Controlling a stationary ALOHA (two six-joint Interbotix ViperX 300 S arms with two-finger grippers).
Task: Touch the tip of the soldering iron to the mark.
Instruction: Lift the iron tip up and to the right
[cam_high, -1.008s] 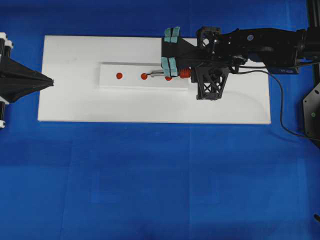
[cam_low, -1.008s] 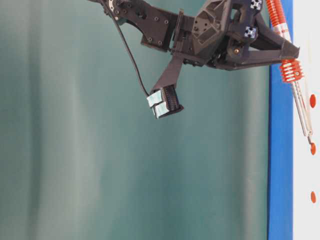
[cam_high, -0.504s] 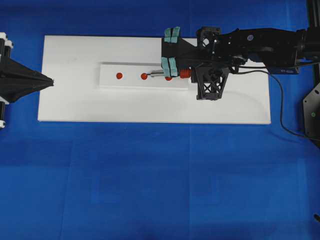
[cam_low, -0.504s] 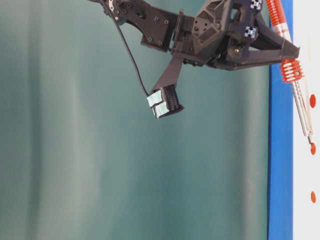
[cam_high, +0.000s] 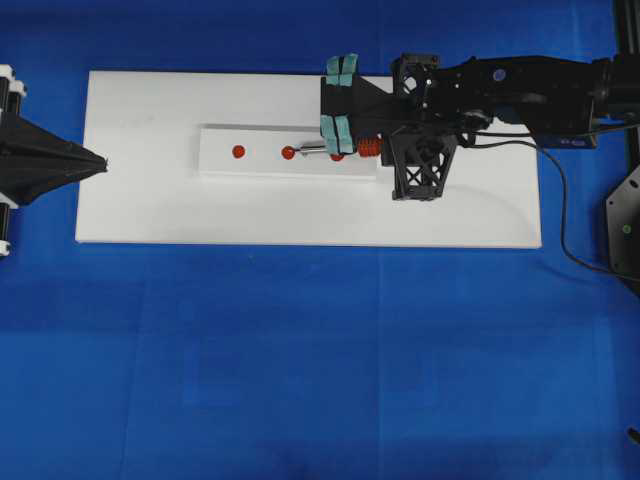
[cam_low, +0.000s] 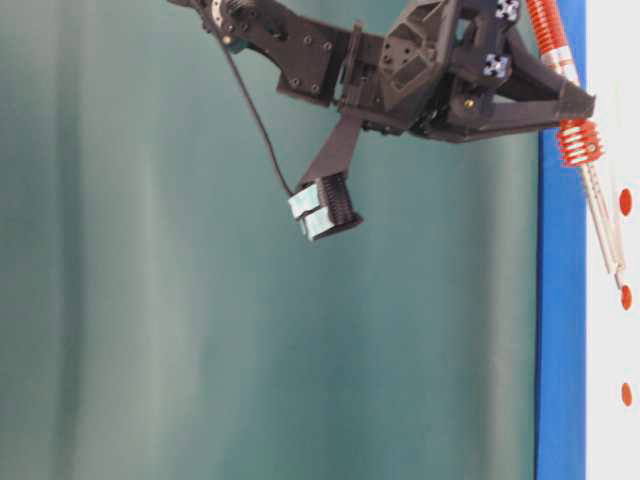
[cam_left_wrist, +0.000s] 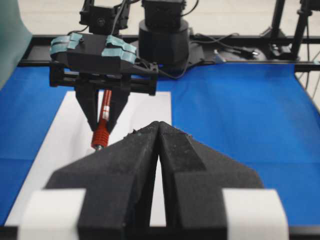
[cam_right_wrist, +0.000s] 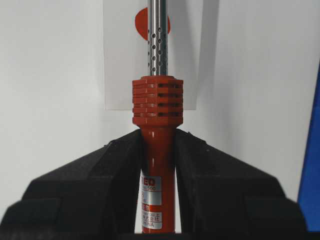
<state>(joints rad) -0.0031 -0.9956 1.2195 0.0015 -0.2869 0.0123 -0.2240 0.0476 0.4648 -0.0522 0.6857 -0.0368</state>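
The soldering iron has an orange-red handle and a silver shaft, and it slants down over the white strip. My right gripper is shut on the handle. Three red dots close in size run along the strip. The tip touches the middle one, the mark, seen from the side as mark. The shaft crosses above the right dot. My left gripper is shut and empty at the board's left edge, pointing at the strip, its tips together.
The strip lies on a white board on a blue cloth. The iron's black cord trails off to the right past the board. The left dot lies uncovered.
The right arm has shifted very slightly. The iron's tip stays at the middle dot, and the left gripper has not moved.
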